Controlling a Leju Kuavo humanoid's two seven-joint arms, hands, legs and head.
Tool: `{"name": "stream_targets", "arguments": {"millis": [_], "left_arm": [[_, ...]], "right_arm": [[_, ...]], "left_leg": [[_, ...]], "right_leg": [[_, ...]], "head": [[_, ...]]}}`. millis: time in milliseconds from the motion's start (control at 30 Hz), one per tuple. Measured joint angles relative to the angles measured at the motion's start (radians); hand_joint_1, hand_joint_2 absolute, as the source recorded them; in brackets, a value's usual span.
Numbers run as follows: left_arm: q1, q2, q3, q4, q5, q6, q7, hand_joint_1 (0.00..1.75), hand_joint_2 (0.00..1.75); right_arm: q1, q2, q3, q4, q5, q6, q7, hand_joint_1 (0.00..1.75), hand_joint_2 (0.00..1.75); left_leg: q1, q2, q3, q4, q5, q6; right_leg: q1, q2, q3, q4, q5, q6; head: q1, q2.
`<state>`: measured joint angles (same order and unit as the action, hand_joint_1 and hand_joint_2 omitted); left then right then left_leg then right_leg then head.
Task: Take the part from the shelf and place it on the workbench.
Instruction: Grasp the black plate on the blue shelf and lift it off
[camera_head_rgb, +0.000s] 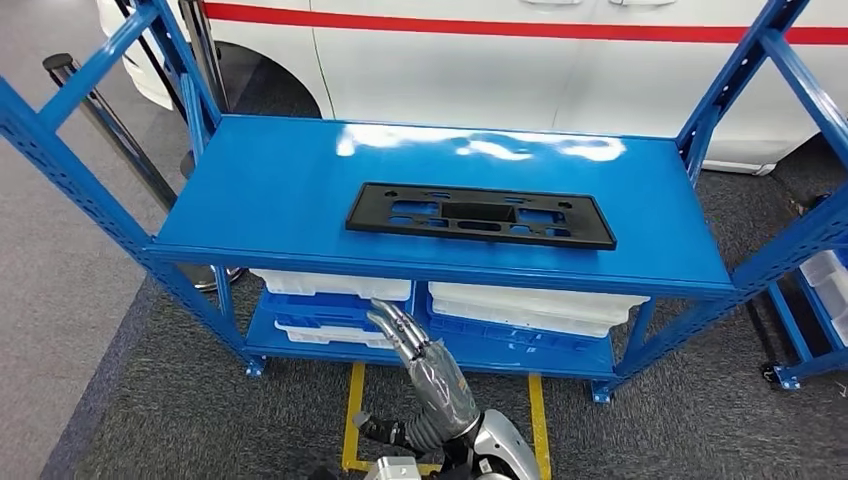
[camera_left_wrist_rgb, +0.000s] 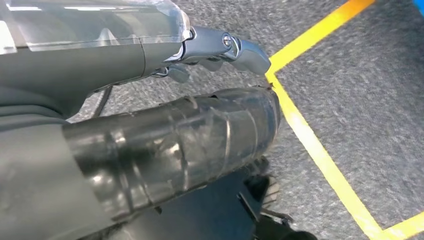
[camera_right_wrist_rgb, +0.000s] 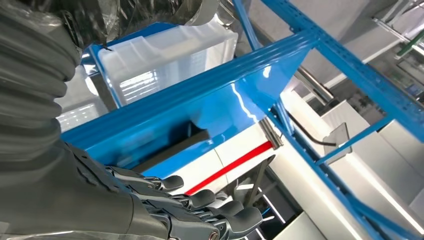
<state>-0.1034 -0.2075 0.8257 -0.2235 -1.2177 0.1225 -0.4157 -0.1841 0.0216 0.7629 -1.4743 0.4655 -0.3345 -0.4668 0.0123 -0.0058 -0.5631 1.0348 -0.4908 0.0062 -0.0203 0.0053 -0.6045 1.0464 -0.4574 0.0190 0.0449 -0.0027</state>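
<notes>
The part (camera_head_rgb: 480, 215) is a flat black rectangular plate with several cut-outs. It lies on the blue shelf's top deck (camera_head_rgb: 280, 180), near the front edge. My right hand (camera_head_rgb: 405, 335) is raised in front of the shelf, just above deck level, with fingers stretched out and nothing in them. In the right wrist view its fingers (camera_right_wrist_rgb: 200, 210) point right, toward the car beyond the deck, and the part (camera_right_wrist_rgb: 172, 147) shows as a dark strip below the deck's front edge. My left hand (camera_left_wrist_rgb: 220, 47) hangs over the grey floor and holds nothing.
White plastic bins (camera_head_rgb: 530, 305) fill the lower shelf. A white car with a red stripe (camera_head_rgb: 520, 60) stands right behind the shelf. Yellow tape (camera_head_rgb: 352, 415) marks the carpet. A dark post (camera_head_rgb: 100, 110) stands at the left, and another blue rack (camera_head_rgb: 815, 300) at the right.
</notes>
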Motion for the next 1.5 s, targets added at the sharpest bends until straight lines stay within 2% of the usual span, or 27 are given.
{"name": "stream_targets", "arguments": {"millis": [67, 100, 200, 233, 267, 300, 367, 433, 500, 600, 633, 700, 733, 767, 800, 867, 900, 967, 1067, 1133, 1233, 1267, 1300, 1333, 1400, 1467, 1500], "left_arm": [[0.001, 0.001, 0.0, 0.0, 0.0, -0.001, 0.0, 0.0, 0.0], [0.001, 0.001, 0.0, 0.0, 0.0, -0.002, -0.001, 0.0, 0.0], [0.0, 0.002, 0.0, 0.001, -0.001, -0.006, -0.004, 0.0, 0.0], [0.0, 0.002, 0.0, 0.001, -0.002, -0.007, -0.005, 0.0, 0.0], [0.001, 0.002, 0.0, 0.001, -0.003, -0.007, -0.005, 0.0, 0.0], [0.001, 0.002, 0.0, 0.001, -0.004, -0.008, -0.005, 0.0, 0.0], [0.002, 0.002, 0.0, 0.001, -0.007, -0.009, -0.005, 0.0, 0.0], [0.002, 0.001, 0.0, 0.003, -0.01, -0.009, -0.005, 0.0, 0.0], [0.002, 0.001, 0.0, 0.004, -0.011, -0.009, -0.005, 0.0, 0.0], [0.003, 0.002, 0.0, 0.004, -0.011, -0.009, -0.005, 0.0, 0.0], [0.003, 0.002, 0.0, 0.005, -0.011, -0.009, -0.006, 0.0, 0.0], [0.005, 0.002, 0.0, 0.005, -0.011, -0.009, -0.006, 0.0, 0.0], [0.007, 0.002, 0.0, 0.005, -0.011, -0.01, -0.006, 0.0, 0.0], [0.009, 0.003, 0.0, 0.005, -0.011, -0.01, -0.006, 0.0, 0.0], [0.011, 0.004, 0.0, 0.005, -0.011, -0.01, -0.006, 0.0, 0.0], [0.012, 0.005, 0.0, 0.005, -0.011, -0.01, -0.006, 0.0, 0.0], [0.012, 0.005, 0.0, 0.006, -0.011, -0.01, -0.006, 0.0, 0.0], [0.011, 0.005, 0.0, 0.007, -0.011, -0.01, -0.006, 0.0, 0.0], [0.012, 0.006, 0.0, 0.007, -0.011, -0.011, -0.007, 0.0, 0.0], [0.011, 0.007, 0.0, 0.007, -0.011, -0.012, -0.007, 0.0, 0.0], [0.011, 0.007, 0.0, 0.007, -0.011, -0.012, -0.008, 0.0, 0.0], [0.013, 0.007, 0.0, 0.007, -0.011, -0.012, -0.008, 0.0, 0.0], [0.014, 0.007, 0.0, 0.007, -0.011, -0.012, -0.008, 0.0, 0.0], [0.015, 0.007, 0.0, 0.007, -0.011, -0.012, -0.008, 0.0, 0.0], [0.016, 0.007, 0.0, 0.007, -0.011, -0.012, -0.009, 0.0, 0.0], [0.015, 0.006, 0.0, 0.009, -0.011, -0.012, -0.01, 0.0, 0.0], [0.015, 0.006, 0.0, 0.01, -0.011, -0.012, -0.01, 0.0, 0.0]], "right_arm": [[0.001, -0.002, -0.006, -0.007, 0.003, -0.003, 0.0, 0.0, 1.75], [0.001, -0.003, -0.008, -0.01, 0.007, -0.007, 0.0, 0.0, 1.75], [0.005, -0.008, -0.016, -0.016, 0.036, -0.034, -0.002, 0.0, 1.75], [0.008, -0.011, -0.019, -0.017, 0.048, -0.045, -0.001, 0.0, 1.75], [0.011, -0.013, -0.022, -0.018, 0.06, -0.057, 0.0, 0.0, 1.75], [0.014, -0.014, -0.026, -0.019, 0.07, -0.068, 0.003, 0.0, 1.75], [0.017, -0.016, -0.034, -0.025, 0.084, -0.085, 0.007, 0.0, 1.75], [0.019, -0.016, -0.043, -0.031, 0.09, -0.099, 0.011, 0.0, 1.75], [0.025, -0.017, -0.054, -0.036, 0.095, -0.111, 0.014, 0.0, 1.75], [0.037, -0.019, -0.071, -0.047, 0.103, -0.124, 0.017, 0.0, 1.75], [0.039, -0.019, -0.075, -0.049, 0.107, -0.127, 0.017, 0.0, 1.75], [0.045, -0.021, -0.083, -0.051, 0.11, -0.13, 0.018, 0.0, 1.75], [0.049, -0.022, -0.086, -0.052, 0.111, -0.131, 0.019, 0.0, 1.75], [0.053, -0.023, -0.088, -0.052, 0.111, -0.132, 0.019, 0.0, 1.75], [0.057, -0.023, -0.09, -0.052, 0.112, -0.133, 0.019, 0.0, 1.75], [0.061, -0.024, -0.092, -0.053, 0.112, -0.134, 0.019, 0.0, 1.75], [0.061, -0.024, -0.093, -0.053, 0.112, -0.134, 0.02, 0.0, 1.75], [0.062, -0.024, -0.094, -0.055, 0.113, -0.136, 0.021, 0.0, 1.75], [0.064, -0.024, -0.098, -0.059, 0.123, -0.143, 0.025, 0.0, 1.75], [0.066, -0.024, -0.105, -0.062, 0.135, -0.15, 0.028, 0.0, 1.75], [0.076, -0.029, -0.117, -0.063, 0.148, -0.163, 0.032, 0.0, 1.75], [0.083, -0.032, -0.122, -0.063, 0.151, -0.166, 0.034, 0.0, 1.75], [0.088, -0.035, -0.127, -0.064, 0.154, -0.169, 0.035, 0.0, 1.75], [0.092, -0.037, -0.131, -0.064, 0.157, -0.172, 0.035, 0.0, 1.75], [0.097, -0.04, -0.138, -0.07, 0.161, -0.177, 0.036, 0.0, 1.75], [0.101, -0.042, -0.144, -0.077, 0.164, -0.182, 0.036, 0.0, 1.75], [0.106, -0.043, -0.148, -0.08, 0.165, -0.184, 0.036, 0.0, 1.75]], "left_leg": [[0.0, 0.001, 0.001, -0.005, 0.007, 0.016], [0.0, 0.002, 0.001, -0.009, 0.011, 0.025], [-0.006, 0.005, -0.001, -0.011, 0.013, 0.041], [-0.01, 0.005, -0.001, -0.011, 0.013, 0.043], [-0.014, 0.005, 0.0, -0.011, 0.012, 0.045], [-0.018, 0.004, 0.001, -0.011, 0.012, 0.046], [-0.023, 0.003, 0.006, -0.011, 0.01, 0.048], [-0.027, 0.003, 0.006, -0.01, 0.006, 0.045], [-0.028, 0.003, 0.004, -0.011, 0.004, 0.038], [-0.028, 0.004, 0.0, 0.01, -0.015, 0.024], [-0.027, 0.004, -0.016, 0.047, -0.036, 0.017], [-0.016, 0.003, -0.08, 0.168, -0.086, 0.005], [-0.01, 0.003, -0.113, 0.222, -0.1, -0.002], [-0.004, 0.004, -0.134, 0.249, -0.096, -0.008], [0.002, 0.004, -0.138, 0.24, -0.073, -0.013], [0.013, 0.005, -0.095, 0.123, 0.005, -0.022], [0.013, 0.005, -0.069, 0.062, 0.03, -0.023], [0.011, 0.004, -0.041, 0.0, 0.041, -0.013], [0.006, 0.001, -0.031, -0.005, 0.031, 0.014], [0.005, 0.0, -0.017, -0.009, 0.025, 0.03], [0.0, 0.001, -0.001, -0.01, 0.012, 0.043], [-0.002, 0.0, 0.005, -0.01, 0.007, 0.045], [-0.005, -0.001, 0.012, -0.01, 0.0, 0.046], [-0.007, -0.002, 0.022, -0.01, -0.006, 0.046], [-0.01, -0.002, 0.041, -0.012, -0.021, 0.043], [-0.011, -0.001, 0.053, -0.017, -0.033, 0.036], [-0.012, -0.001, 0.058, -0.017, -0.035, 0.03]], "right_leg": [[-0.003, -0.001, -0.003, 0.006, -0.007, 0.011], [-0.005, -0.002, -0.013, 0.03, -0.024, 0.014], [-0.001, -0.003, -0.096, 0.208, -0.113, 0.014], [0.0, -0.003, -0.12, 0.259, -0.128, 0.013], [0.002, -0.003, -0.131, 0.28, -0.125, 0.009], [0.005, -0.003, -0.12, 0.259, -0.103, 0.003], [0.017, -0.003, -0.058, 0.134, -0.038, -0.018], [0.027, -0.005, -0.006, 0.024, -0.007, -0.035], [0.032, -0.005, 0.006, -0.004, -0.009, -0.04], [0.02, -0.005, 0.025, -0.027, -0.004, -0.044], [0.015, -0.006, 0.033, -0.035, -0.003, -0.046], [0.014, -0.008, 0.041, -0.039, -0.005, -0.049], [0.014, -0.008, 0.043, -0.039, -0.008, -0.049], [0.013, -0.007, 0.046, -0.039, -0.012, -0.047], [0.011, -0.006, 0.05, -0.038, -0.016, -0.045], [0.006, -0.004, 0.061, -0.034, -0.028, -0.035], [0.006, -0.003, 0.064, -0.029, -0.036, -0.028], [0.008, -0.002, 0.067, -0.025, -0.046, -0.014], [0.005, -0.003, 0.07, -0.012, -0.048, 0.0], [0.002, -0.004, 0.041, 0.051, -0.072, 0.006], [0.005, -0.004, -0.077, 0.236, -0.135, 0.009], [0.006, -0.004, -0.107, 0.269, -0.135, 0.007], [0.007, -0.004, -0.122, 0.269, -0.118, 0.002], [0.01, -0.004, -0.118, 0.234, -0.082, -0.004], [0.021, -0.005, -0.077, 0.109, 0.003, -0.021], [0.033, -0.006, -0.046, 0.02, 0.025, -0.034], [0.037, -0.006, -0.04, 0.004, 0.021, -0.038]], "head": [[0.0, 0.0], [0.0, 0.0], [0.0, 0.0], [0.0, 0.0], [0.0, 0.0], [0.0, 0.0], [0.0, 0.0], [0.0, 0.0], [0.0, 0.0], [-0.003, 0.0], [-0.004, 0.0], [-0.008, 0.0], [-0.007, 0.0], [-0.008, 0.0], [-0.008, 0.0], [-0.008, 0.0], [-0.008, 0.0], [-0.007, 0.0], [-0.007, 0.0], [-0.007, 0.0], [-0.006, 0.0], [-0.006, 0.0], [-0.006, 0.0], [-0.006, 0.0], [-0.006, 0.0], [-0.006, 0.0], [-0.006, 0.0]]}}
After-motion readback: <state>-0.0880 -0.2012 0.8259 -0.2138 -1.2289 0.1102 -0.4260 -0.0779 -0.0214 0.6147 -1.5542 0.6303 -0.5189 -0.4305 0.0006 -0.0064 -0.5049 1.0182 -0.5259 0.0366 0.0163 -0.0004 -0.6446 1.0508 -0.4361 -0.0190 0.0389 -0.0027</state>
